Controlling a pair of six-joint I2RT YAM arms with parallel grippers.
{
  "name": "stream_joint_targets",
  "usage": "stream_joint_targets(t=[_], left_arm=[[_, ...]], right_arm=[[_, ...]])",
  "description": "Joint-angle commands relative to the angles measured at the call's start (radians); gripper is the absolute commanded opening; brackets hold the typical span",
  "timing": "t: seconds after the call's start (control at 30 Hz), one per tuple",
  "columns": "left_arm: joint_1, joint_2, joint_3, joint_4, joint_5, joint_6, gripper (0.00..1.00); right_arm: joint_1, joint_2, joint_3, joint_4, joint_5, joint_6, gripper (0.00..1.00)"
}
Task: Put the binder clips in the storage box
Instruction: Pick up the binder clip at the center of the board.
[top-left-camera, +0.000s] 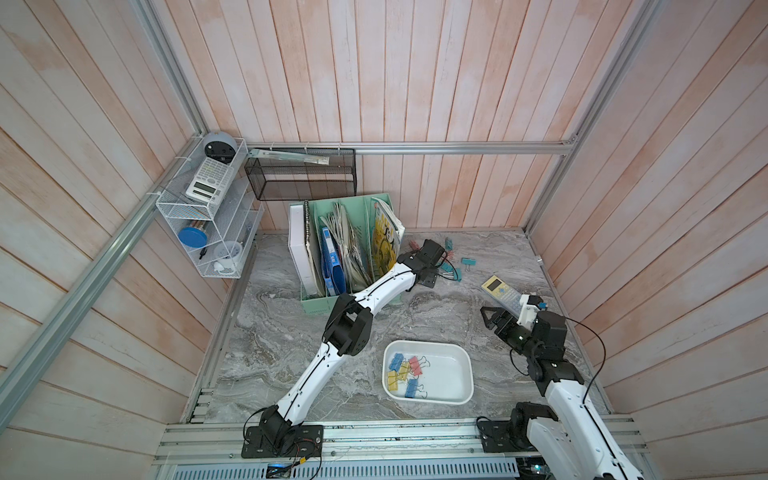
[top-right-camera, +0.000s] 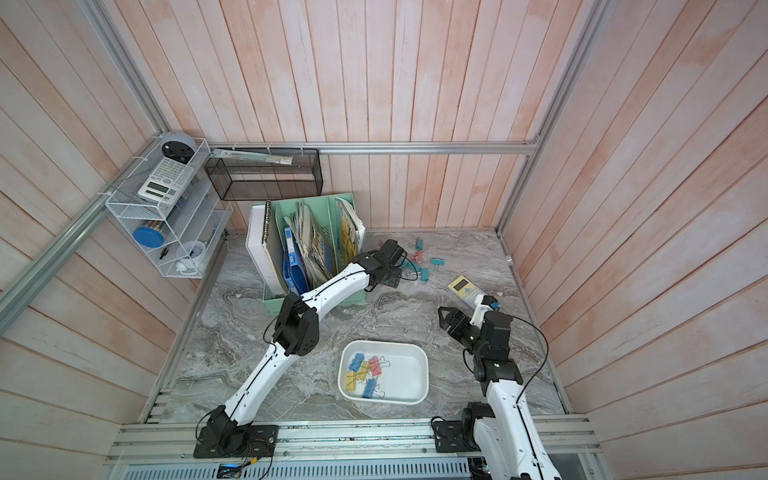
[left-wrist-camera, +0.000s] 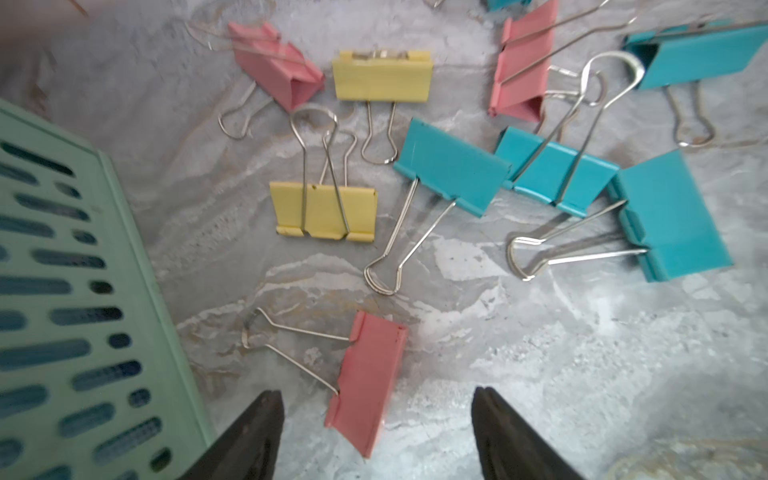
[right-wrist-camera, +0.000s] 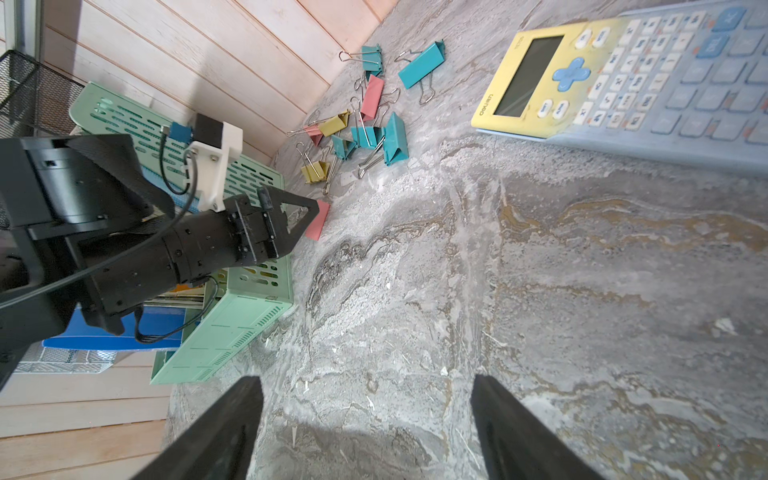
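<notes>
Several loose binder clips (left-wrist-camera: 453, 166) in pink, yellow and teal lie on the marble table beside the file holder; the same cluster (right-wrist-camera: 357, 133) shows in the right wrist view. My left gripper (left-wrist-camera: 377, 392) hangs low over them, open. A pink clip (left-wrist-camera: 365, 374) lies between its fingers, touching neither. The white storage box (top-left-camera: 428, 343) sits near the table's front and holds several clips (top-left-camera: 405, 374) in blue, yellow and pink. My right gripper (right-wrist-camera: 365, 380) is open over bare table to the right, with nothing between its fingers.
A mint-green file holder (top-left-camera: 345, 249) full of books stands right beside the left gripper. A yellow-and-blue calculator (top-left-camera: 500, 291) lies just behind the right gripper (top-left-camera: 492, 318). A black mesh basket (top-left-camera: 301, 174) and a white wire shelf (top-left-camera: 203, 208) hang on the walls.
</notes>
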Motion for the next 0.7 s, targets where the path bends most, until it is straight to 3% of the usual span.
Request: stream_joint_targets(t=[0.0, 0.17, 0.5, 0.67], left_arm=[[0.003, 0.052, 0.023, -0.039, 0.020, 0.000, 0.73], [-0.003, 0.079, 0.020, -0.025, -0.012, -0.002, 0.72], [-0.022, 0.077, 0.019, -0.005, 0.068, 0.014, 0.45], [-0.048, 0.033, -0.023, -0.007, 0.088, -0.026, 0.42]], right_arm=[[-0.005, -0.017, -0.006, 0.017, 0.001, -0.013, 0.85], [-0.005, -0.032, -0.006, 0.010, 0.006, -0.017, 0.85], [-0.005, -0.043, -0.010, 0.008, 0.010, -0.017, 0.85], [-0.005, -0.047, -0.012, 0.006, 0.012, -0.018, 0.85]])
